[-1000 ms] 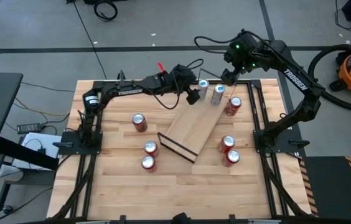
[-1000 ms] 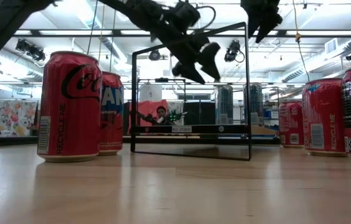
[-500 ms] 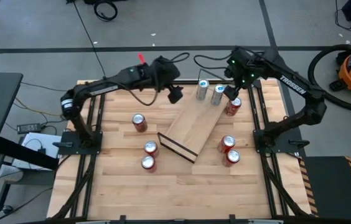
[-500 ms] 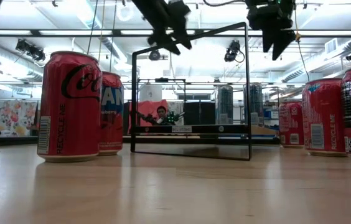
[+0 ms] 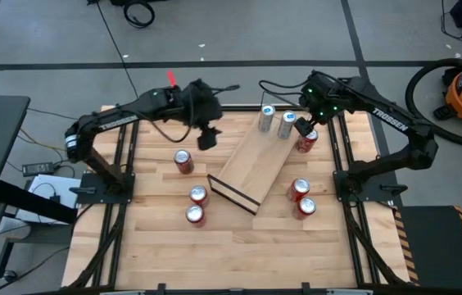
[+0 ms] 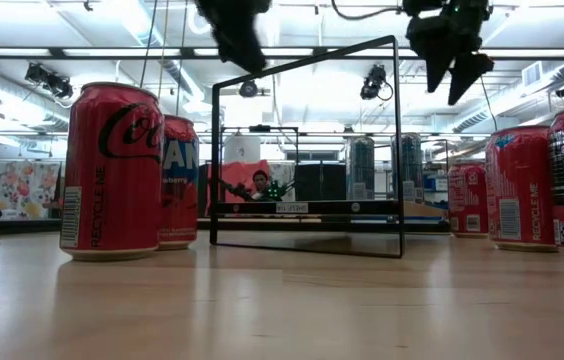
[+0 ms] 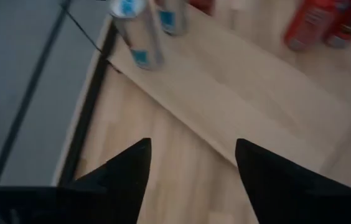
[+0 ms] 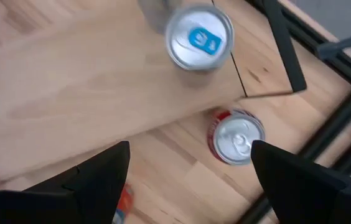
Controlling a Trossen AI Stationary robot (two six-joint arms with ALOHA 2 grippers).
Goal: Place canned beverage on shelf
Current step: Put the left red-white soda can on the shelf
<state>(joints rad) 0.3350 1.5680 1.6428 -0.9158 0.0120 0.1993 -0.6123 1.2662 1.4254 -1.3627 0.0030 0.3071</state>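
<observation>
Cans come first: two red ones [image 5: 197, 195] lie nearest, left of the shelf [image 5: 255, 164], two more [image 5: 299, 190] to its right, another [image 5: 183, 161] to its left under the left pincer [image 5: 206, 138], whose jaws are apart and empty. Two slim silver cans [image 5: 266, 117] already stand at the shelf's far end. The right pincer [image 5: 301, 123], open and empty, hangs over a red can [image 5: 307, 140] beside that end (likely next). Centre on its smooth round wall, descend straight, then close. Pale flat board, thin black wire frame.

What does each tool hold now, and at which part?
Nothing is held. The left tool and the right tool both stand open with no can between the fingers.
</observation>
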